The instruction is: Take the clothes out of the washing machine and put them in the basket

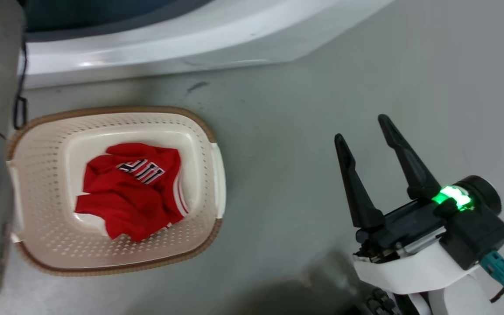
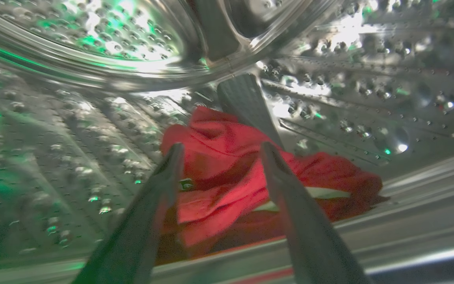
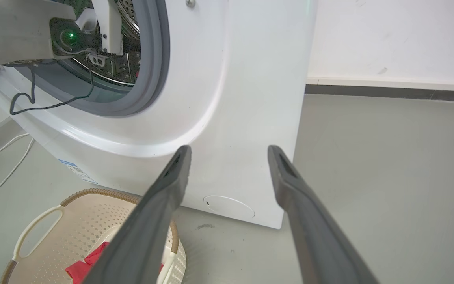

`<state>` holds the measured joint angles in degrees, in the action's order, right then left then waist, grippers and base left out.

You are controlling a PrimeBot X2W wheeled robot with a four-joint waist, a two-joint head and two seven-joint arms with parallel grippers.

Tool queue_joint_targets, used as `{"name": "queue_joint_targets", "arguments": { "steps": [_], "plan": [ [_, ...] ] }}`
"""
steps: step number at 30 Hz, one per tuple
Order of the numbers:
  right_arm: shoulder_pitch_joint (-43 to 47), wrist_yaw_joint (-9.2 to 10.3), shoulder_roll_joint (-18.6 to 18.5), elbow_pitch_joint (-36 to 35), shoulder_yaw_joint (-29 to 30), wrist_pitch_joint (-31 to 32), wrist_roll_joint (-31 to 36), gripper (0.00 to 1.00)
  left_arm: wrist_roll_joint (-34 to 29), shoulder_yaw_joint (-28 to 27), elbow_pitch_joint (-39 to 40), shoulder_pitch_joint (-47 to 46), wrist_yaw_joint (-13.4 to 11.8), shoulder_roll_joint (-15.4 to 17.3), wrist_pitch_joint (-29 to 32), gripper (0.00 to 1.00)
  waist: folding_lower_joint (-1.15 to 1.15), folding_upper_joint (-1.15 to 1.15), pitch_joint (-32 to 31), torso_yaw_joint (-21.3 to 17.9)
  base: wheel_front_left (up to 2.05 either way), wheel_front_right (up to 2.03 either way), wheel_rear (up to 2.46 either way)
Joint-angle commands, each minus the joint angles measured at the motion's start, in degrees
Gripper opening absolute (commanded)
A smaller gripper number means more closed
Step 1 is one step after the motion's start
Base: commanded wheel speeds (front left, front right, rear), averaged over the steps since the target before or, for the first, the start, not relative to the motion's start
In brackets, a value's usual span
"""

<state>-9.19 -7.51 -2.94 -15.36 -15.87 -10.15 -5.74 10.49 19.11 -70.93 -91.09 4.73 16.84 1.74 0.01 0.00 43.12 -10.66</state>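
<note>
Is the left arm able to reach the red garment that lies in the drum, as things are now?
Probably yes. The left gripper is inside the steel drum, jaws open, and the red garment lies straight ahead with nothing in between.

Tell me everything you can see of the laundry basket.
The laundry basket is low, cream plastic, with perforated sides, a brown woven-look rim and side handles. It stands upright on the grey floor, close in front of the white washing machine. A crumpled red garment with white lettering lies on its bottom.
</note>
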Motion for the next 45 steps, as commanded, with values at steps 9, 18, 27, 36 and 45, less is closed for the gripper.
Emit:
{"name": "queue_joint_targets", "arguments": {
  "steps": [9, 18, 27, 36, 45],
  "plan": [
    [-1.06, 0.03, 0.12, 2.44, -2.98, -2.66, -3.13, 1.0, 0.21, 0.68, -1.87, -7.43, 0.57, 3.97, 11.68, 1.0, -0.01, 0.0, 7.42, -7.18, 0.0, 0.0, 0.0],
    [-1.41, 0.03, 0.1, 4.15, -4.7, -4.27, -4.81, 1.0, 1.2, 0.82, -2.65, -8.66, -0.47, 5.45, 20.32, 0.0, -0.01, 0.0, 8.57, -9.02, 0.0, 0.0, 0.0],
    [-2.75, 0.03, 0.1, 5.48, -4.19, -4.76, -4.74, 1.0, 1.72, 0.57, 1.77, -6.87, -3.3, 6.59, 10.16, 0.0, -0.01, 0.0, 6.69, -7.68, 0.0, 0.0, 0.0],
    [-3.68, 0.04, 0.08, 7.77, -2.0, -4.64, -3.39, 1.0, 2.34, 0.79, 6.51, 2.9, -5.91, 4.5, -12.56, 0.0, -0.01, 0.0, -1.0, -4.09, 0.0, 0.0, 0.0],
    [-1.14, 0.04, 0.07, 9.67, 0.53, -2.57, -1.91, 1.0, 4.81, -2.08, 15.85, 19.53, -6.52, 1.74, -17.02, 0.0, -0.01, 0.0, -13.43, -1.29, 0.0, 0.0, 0.0]
  ]
}}
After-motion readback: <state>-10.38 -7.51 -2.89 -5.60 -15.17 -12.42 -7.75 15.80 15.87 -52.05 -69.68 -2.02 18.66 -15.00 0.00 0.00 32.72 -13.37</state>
